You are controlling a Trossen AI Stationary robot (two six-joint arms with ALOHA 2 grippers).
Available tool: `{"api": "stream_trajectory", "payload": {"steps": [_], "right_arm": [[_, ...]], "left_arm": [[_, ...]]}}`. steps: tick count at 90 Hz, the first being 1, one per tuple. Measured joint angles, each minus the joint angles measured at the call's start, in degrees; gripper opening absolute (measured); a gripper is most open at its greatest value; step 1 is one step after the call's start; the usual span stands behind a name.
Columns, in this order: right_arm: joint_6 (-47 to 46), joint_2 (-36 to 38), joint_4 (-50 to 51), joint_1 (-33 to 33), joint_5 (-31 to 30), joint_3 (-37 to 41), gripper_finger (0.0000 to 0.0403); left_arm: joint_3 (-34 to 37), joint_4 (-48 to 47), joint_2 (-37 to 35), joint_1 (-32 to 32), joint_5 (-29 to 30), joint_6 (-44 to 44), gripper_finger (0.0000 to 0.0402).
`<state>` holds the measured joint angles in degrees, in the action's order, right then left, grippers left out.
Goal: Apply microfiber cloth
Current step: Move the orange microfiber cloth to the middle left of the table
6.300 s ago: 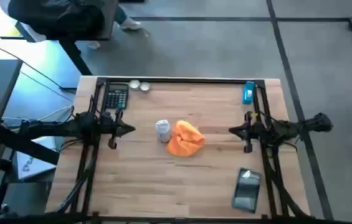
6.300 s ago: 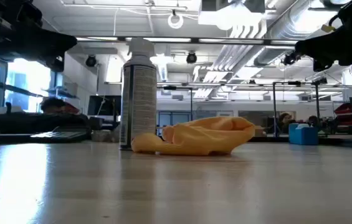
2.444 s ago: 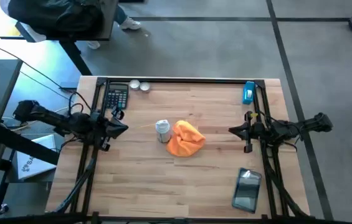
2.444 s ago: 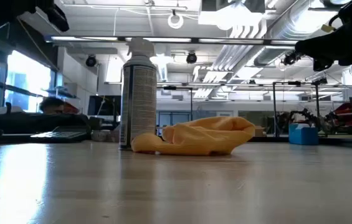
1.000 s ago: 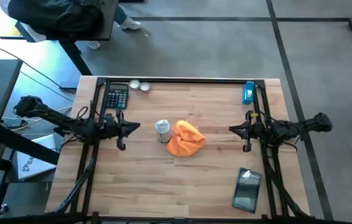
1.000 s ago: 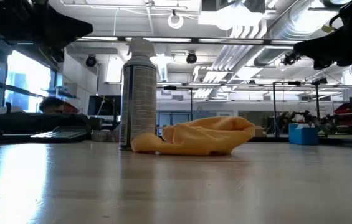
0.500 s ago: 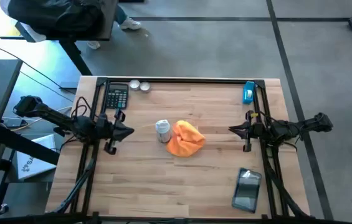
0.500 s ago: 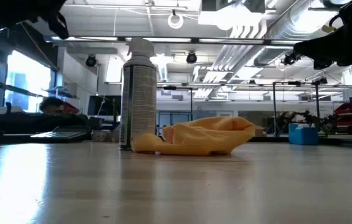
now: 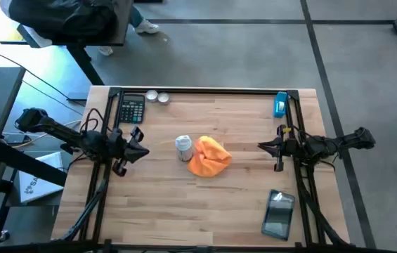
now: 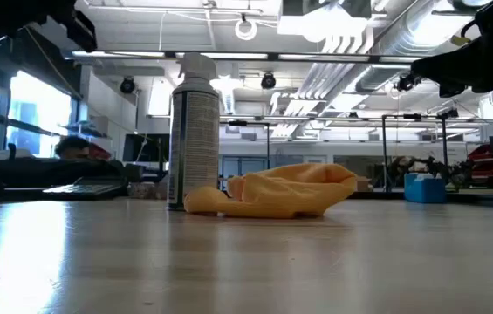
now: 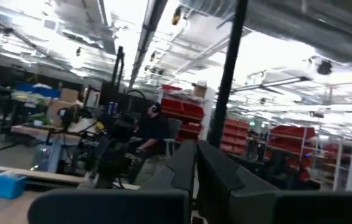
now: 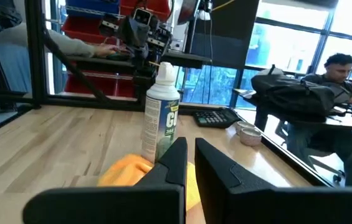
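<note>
The left claw (image 9: 138,149) hovers above the left side of the desk (image 9: 170,204), its fingers close together with only a slit between them, gripping nothing, just near of the calculator (image 9: 131,109) at the far left corner. Right of it a spray can (image 9: 183,147) stands upright mid-desk, and the orange cloth (image 9: 209,156) lies crumpled touching its right side. Further right, the right claw (image 9: 263,147) hangs over the desk pointing at the cloth, fingers likewise nearly together and empty, with a phone (image 9: 278,214) near it.
</note>
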<state>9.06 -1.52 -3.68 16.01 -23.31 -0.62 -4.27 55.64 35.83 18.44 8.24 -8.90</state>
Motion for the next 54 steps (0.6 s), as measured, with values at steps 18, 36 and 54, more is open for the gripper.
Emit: {"api": "stream_trajectory", "payload": {"steps": [18, 36, 54], "right_arm": [[-0.02, -0.02, 0.02, 0.0, 0.02, 0.02, 0.0], [-0.01, -0.02, 0.02, -0.01, 0.02, 0.02, 0.0], [-0.02, -0.02, 0.01, 0.0, 0.04, 0.0, 0.0]], "left_arm": [[0.0, -0.78, 0.0, 0.0, -2.16, -0.49, 0.0], [0.0, -0.8, 0.0, 0.0, -5.04, -0.38, 0.0], [0.0, -0.91, 0.0, 0.0, -5.06, -0.01, 0.0]]}}
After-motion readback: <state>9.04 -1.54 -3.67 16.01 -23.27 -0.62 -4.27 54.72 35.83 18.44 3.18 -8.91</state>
